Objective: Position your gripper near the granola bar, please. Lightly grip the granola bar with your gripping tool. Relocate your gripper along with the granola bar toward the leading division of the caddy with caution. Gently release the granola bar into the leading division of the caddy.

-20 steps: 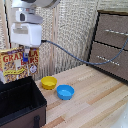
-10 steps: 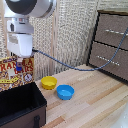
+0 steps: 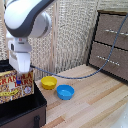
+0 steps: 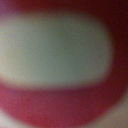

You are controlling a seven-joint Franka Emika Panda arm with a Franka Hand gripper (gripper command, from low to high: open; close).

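Pincer gripping granola bar upright just below it, over the caddy; lowering and release remain.

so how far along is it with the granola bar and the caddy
The approach looks done: the gripper is down at the top edge of the granola bar, which stands upright over the caddy. The jaws have closed on it; the wrist view is a blur. Left: setting the bar into the leading division and releasing it.
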